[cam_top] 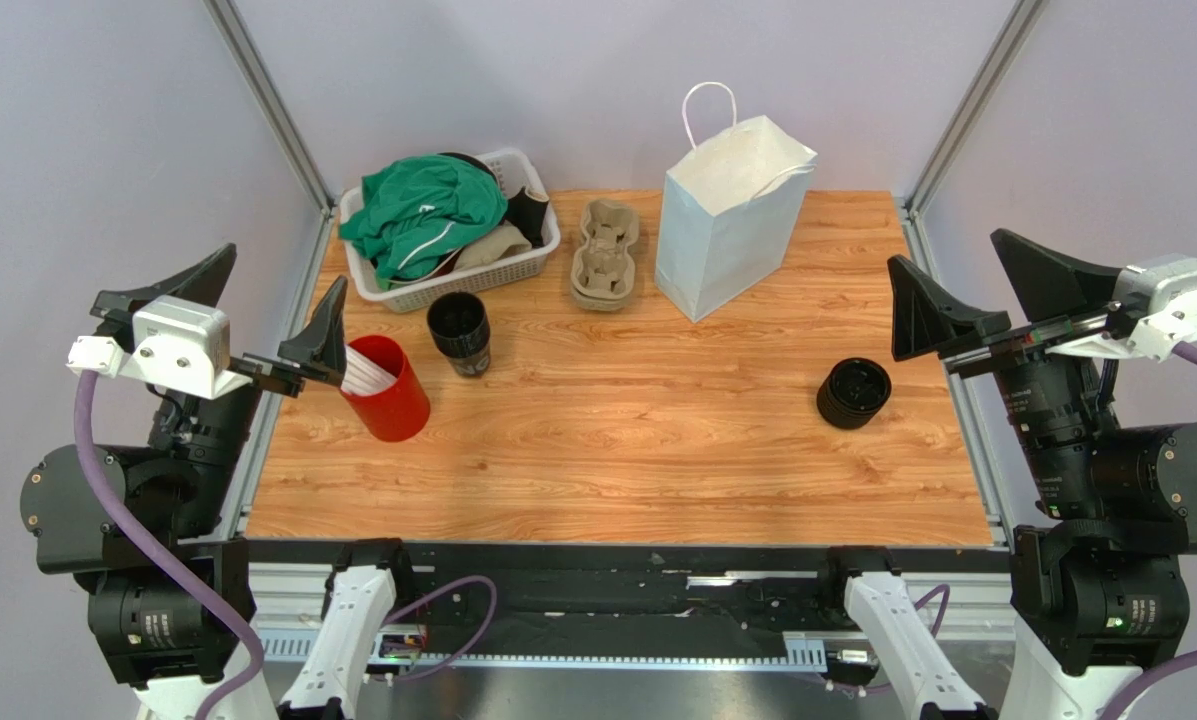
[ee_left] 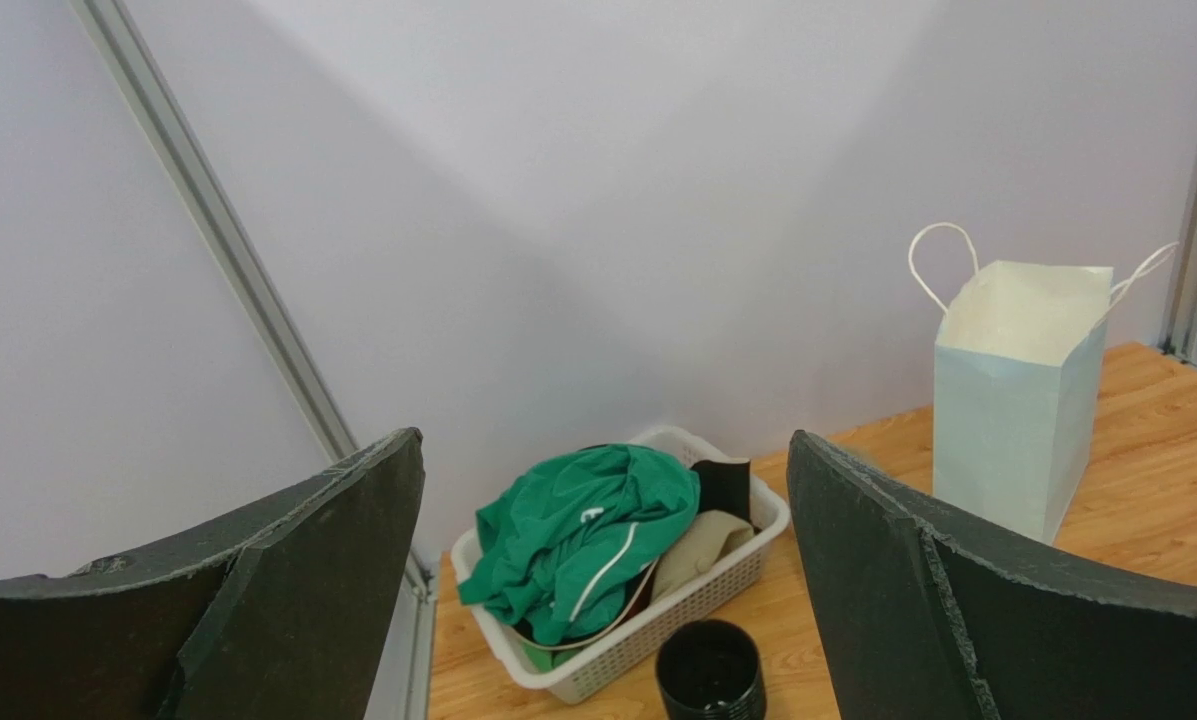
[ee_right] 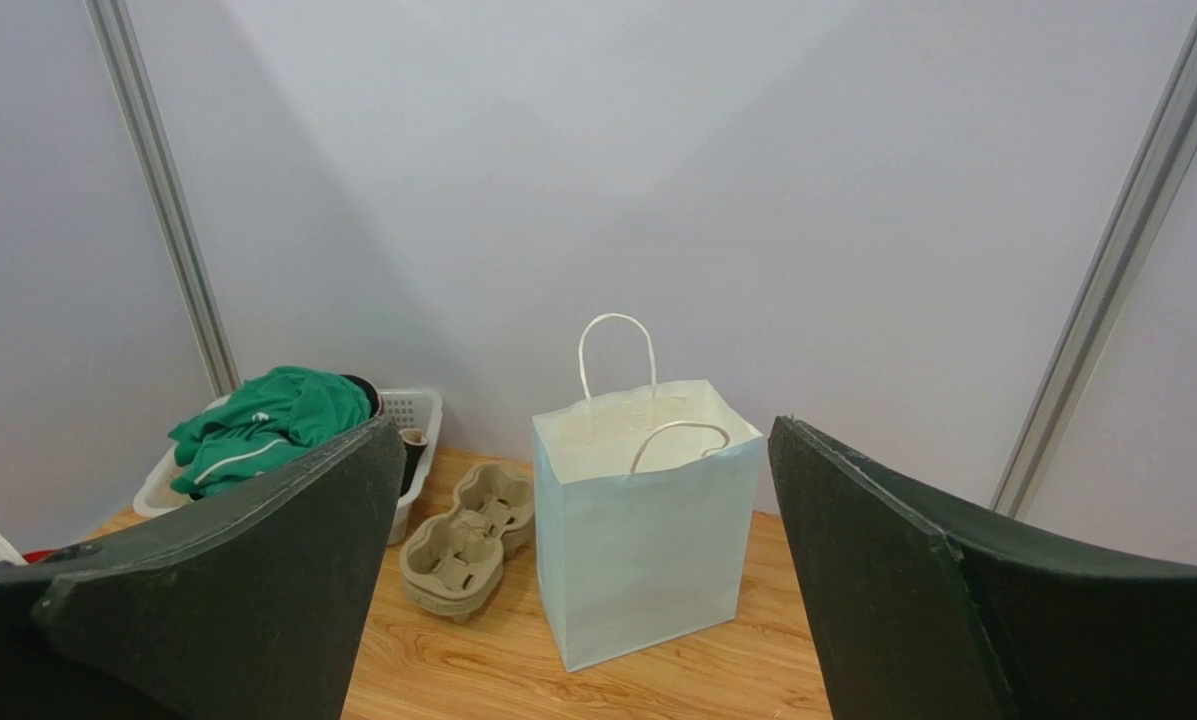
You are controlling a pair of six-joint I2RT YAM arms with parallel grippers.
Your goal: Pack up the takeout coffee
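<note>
The takeout coffee, a black cup (cam_top: 459, 332), stands upright on the wooden table in front of the basket; it also shows at the bottom of the left wrist view (ee_left: 709, 675). A white paper bag (cam_top: 724, 225) stands open at the back centre. My left gripper (cam_top: 289, 267) is open and empty, raised over the table's left edge beside the red cup (cam_top: 391, 393). My right gripper (cam_top: 945, 248) is open and empty, raised over the right edge. Each wrist view shows wide-apart jaws with nothing between them, left (ee_left: 604, 438) and right (ee_right: 589, 426).
A white basket (cam_top: 409, 293) with green cloth sits at the back left. A brown pulp cup carrier (cam_top: 607, 255) lies left of the bag. A short squat black round piece (cam_top: 855, 393) sits at the right. The red cup holds white straws.
</note>
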